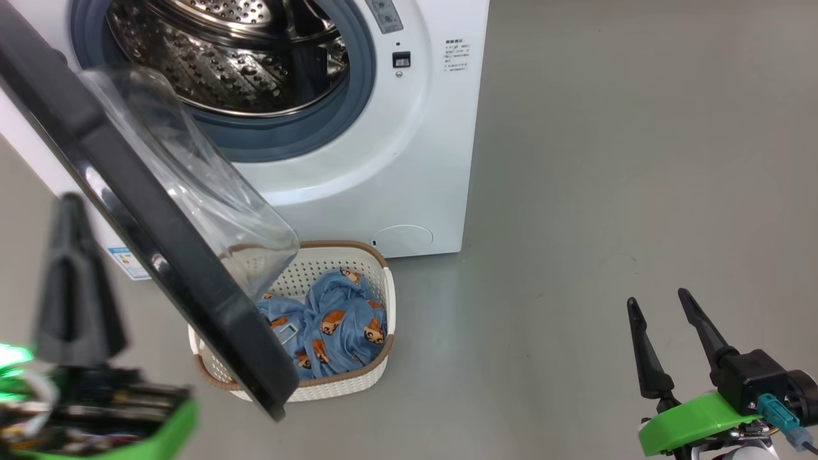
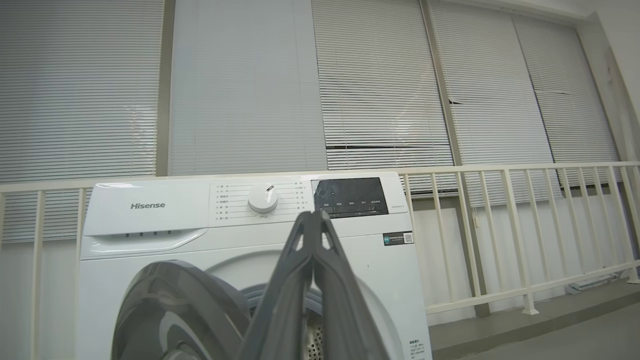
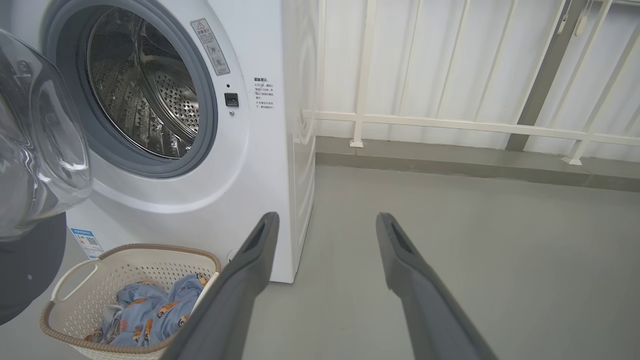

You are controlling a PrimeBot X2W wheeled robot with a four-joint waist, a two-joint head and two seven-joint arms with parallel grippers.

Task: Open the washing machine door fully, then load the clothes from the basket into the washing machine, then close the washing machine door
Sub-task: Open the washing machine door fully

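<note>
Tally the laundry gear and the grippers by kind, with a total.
washing machine: 1
washing machine door: 1
basket: 1
clothes, one heap, separate garments not countable: 1
grippers: 2 (left gripper, right gripper)
Total: 6

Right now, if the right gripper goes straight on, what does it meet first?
Probably the railing by the wall; the way from the right gripper looks free, but depth is unclear.

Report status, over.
Left gripper shut, empty; right gripper open. Washing machine door open, clothes in basket. Door covers basket's left side in head view.
</note>
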